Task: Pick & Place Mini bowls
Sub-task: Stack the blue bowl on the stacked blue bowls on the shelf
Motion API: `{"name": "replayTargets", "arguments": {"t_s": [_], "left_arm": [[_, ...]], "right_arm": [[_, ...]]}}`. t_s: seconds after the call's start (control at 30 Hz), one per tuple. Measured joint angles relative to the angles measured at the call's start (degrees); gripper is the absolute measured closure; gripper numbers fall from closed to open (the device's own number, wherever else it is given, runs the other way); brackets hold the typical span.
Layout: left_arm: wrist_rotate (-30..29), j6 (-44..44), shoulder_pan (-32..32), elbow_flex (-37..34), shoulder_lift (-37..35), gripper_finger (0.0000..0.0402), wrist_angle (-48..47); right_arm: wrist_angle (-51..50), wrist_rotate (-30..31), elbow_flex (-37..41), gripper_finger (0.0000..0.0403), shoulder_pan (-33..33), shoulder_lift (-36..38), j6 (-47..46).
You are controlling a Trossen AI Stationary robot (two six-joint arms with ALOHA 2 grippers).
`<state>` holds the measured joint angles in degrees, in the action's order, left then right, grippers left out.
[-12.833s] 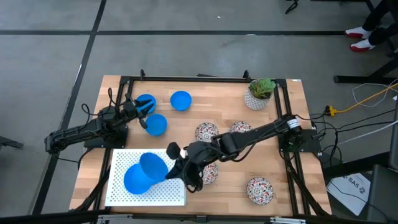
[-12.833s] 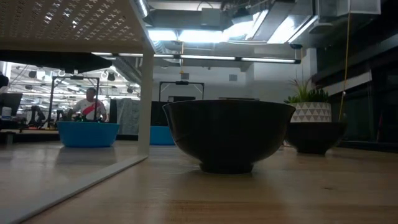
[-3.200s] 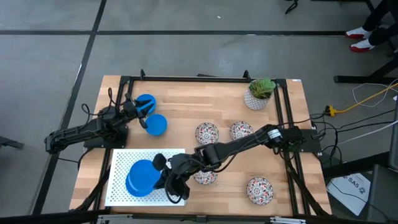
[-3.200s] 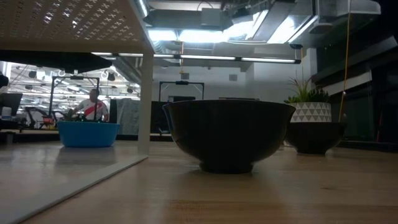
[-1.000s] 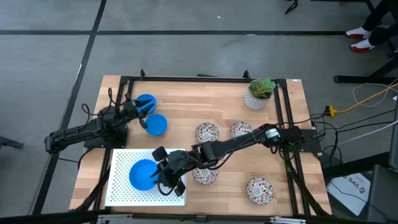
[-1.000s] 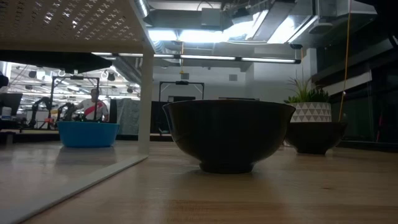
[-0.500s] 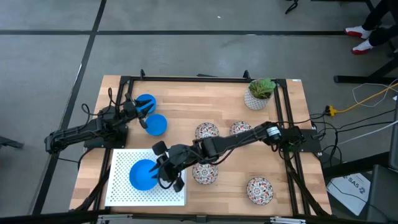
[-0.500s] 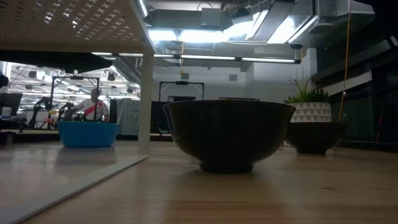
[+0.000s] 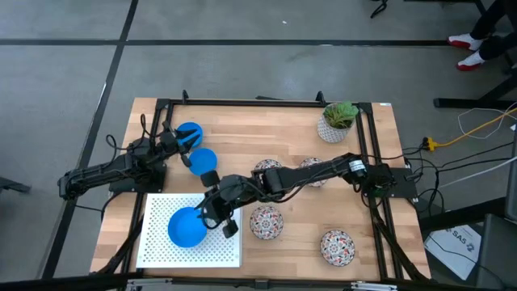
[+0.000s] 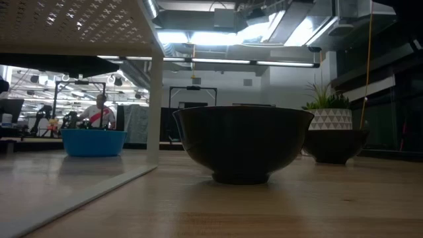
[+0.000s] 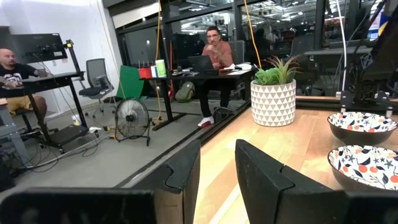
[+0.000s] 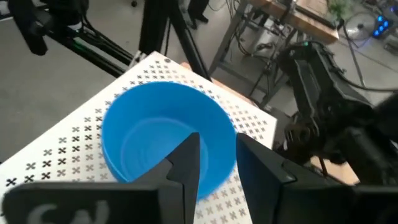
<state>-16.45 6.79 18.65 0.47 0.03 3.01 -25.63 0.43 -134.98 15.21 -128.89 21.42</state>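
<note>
A bright blue mini bowl (image 9: 187, 228) stands upright on its base on the white perforated board (image 9: 153, 212) at the near left. My right gripper (image 9: 208, 215) hovers at the bowl's right rim (image 12: 231, 140), open by a narrow gap (image 12: 217, 163), holding nothing. Two more blue bowls (image 9: 189, 132) (image 9: 203, 161) rest on the table at the far left. My left gripper (image 9: 182, 146) waits over the farther one, open (image 11: 217, 171). Floral bowls (image 9: 266, 222) (image 9: 337, 246) (image 9: 269, 168) sit on the wood.
A white pot with a green plant (image 9: 338, 120) stands at the far right corner. A fourth floral bowl (image 9: 313, 166) lies partly under my right arm. People sit at desks (image 11: 214, 50) beyond the table. Bare wood lies along the far edge (image 9: 275, 121).
My right gripper has drawn back from the blue bowl on the board toward the table's far edge, its finger gap wider. The bowl was tipped before and now stands upright on the board.
</note>
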Motion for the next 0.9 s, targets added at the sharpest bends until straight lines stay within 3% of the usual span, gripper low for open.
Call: {"name": "replayTargets", "arguments": {"t_s": [0.33,0.9], "left_arm": [[0.0,0.0,0.0,0.0,0.0,0.0304,0.0],[-0.07,0.0,-0.01,0.0,0.06,0.0304,0.04]], "right_arm": [[-1.65,0.02,-0.09,0.0299,-0.71,3.16,-0.06],[-13.75,0.01,-0.07,0.0299,-2.53,8.54,-0.47]]}}
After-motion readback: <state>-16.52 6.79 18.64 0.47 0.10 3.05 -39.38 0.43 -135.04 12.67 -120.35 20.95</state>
